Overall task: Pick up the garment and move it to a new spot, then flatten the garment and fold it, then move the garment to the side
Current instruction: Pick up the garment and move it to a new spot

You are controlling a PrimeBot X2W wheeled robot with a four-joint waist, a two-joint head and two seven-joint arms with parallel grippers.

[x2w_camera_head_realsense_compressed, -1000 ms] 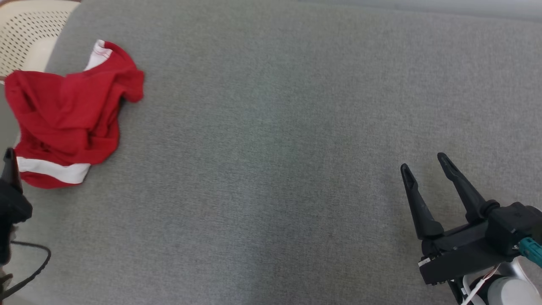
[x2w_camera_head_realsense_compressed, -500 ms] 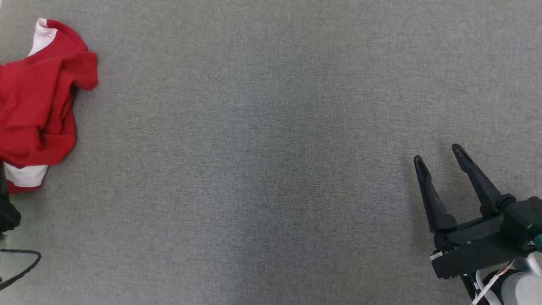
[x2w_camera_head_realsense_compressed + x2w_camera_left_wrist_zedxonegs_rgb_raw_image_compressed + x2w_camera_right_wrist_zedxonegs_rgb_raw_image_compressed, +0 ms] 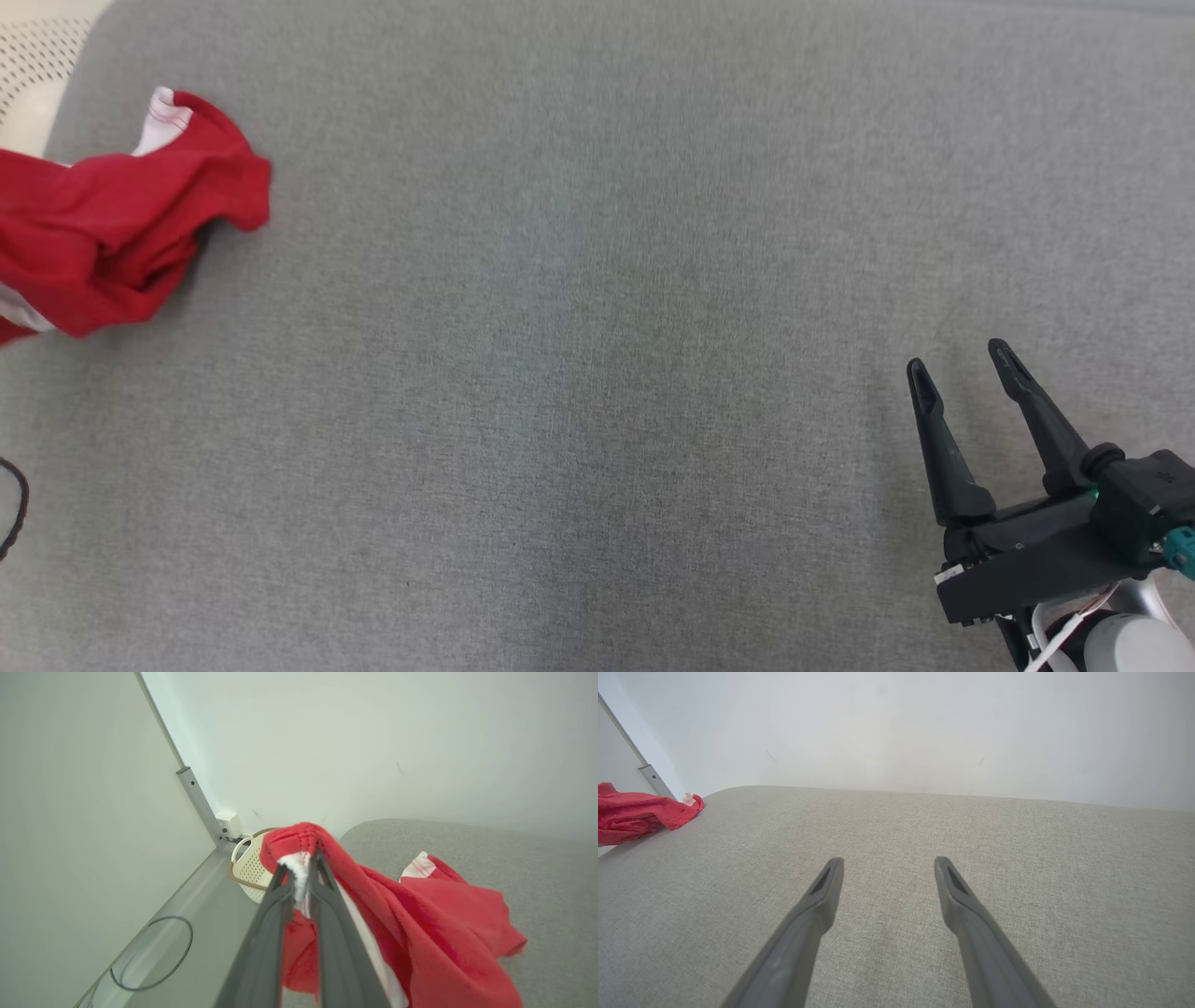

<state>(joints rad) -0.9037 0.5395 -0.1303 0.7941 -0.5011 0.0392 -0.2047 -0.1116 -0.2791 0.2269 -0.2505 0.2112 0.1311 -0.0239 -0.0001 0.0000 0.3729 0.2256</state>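
The garment [image 3: 112, 233] is red with white trim and lies bunched at the far left of the grey cushioned surface [image 3: 597, 373], partly cut off by the head view's edge. In the left wrist view my left gripper [image 3: 301, 868] is shut on a white-edged fold of the garment [image 3: 420, 924], which hangs lifted from the fingers and drapes down to the right. My right gripper [image 3: 962, 369] stands open at the lower right, with nothing between its fingers [image 3: 822, 891]. The garment [image 3: 640, 816] appears far off to the left in the right wrist view.
A cream perforated basket [image 3: 37, 65] sits beyond the surface's far left corner, also visible as the basket [image 3: 250, 870] behind the lifted cloth. A pale wall [image 3: 896, 728] runs behind the surface. A dark cable loop [image 3: 14, 504] shows at the left edge.
My left gripper has shut on the garment's white-edged fold and drawn it up and leftward; the cloth is more bunched. The head camera has shifted. The right gripper stays open and is moving.
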